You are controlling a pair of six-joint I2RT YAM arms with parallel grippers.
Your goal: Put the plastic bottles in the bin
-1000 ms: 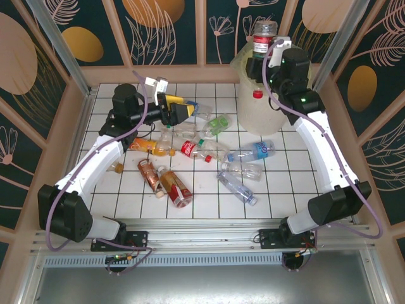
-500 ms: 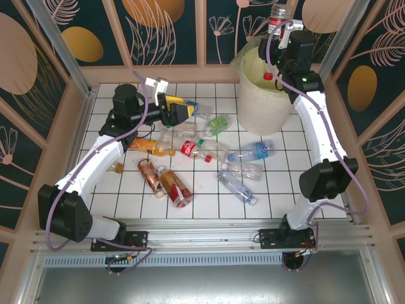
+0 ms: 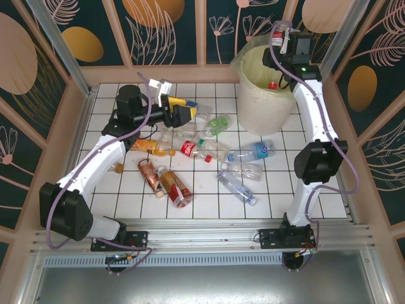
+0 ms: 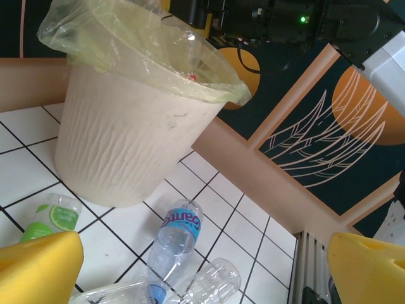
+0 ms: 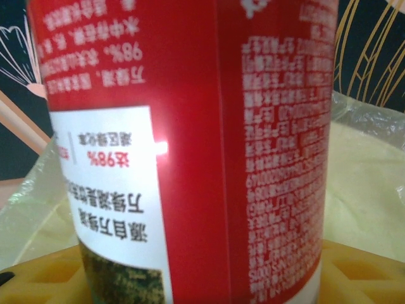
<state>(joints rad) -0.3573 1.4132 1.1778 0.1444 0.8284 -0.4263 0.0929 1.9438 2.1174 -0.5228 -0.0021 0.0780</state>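
The bin (image 3: 259,111), lined with a pale green bag (image 4: 126,31), stands at the far right corner of the counter (image 3: 285,183), and a red cap (image 3: 272,85) shows inside it. Above its far rim the right hand (image 3: 281,37) grips a red-labelled bottle (image 5: 190,152). The bottle's Chinese print is upside down, with "98%" legible. The left hand (image 3: 185,113) hangs wide open over the scattered bottles (image 3: 190,149), and one of them wears a blue label (image 4: 181,220).

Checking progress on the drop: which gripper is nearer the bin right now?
Right. The right gripper holds a red-labelled bottle above the bin's far side; the left gripper hangs open to the bin's left, above the scattered bottles.
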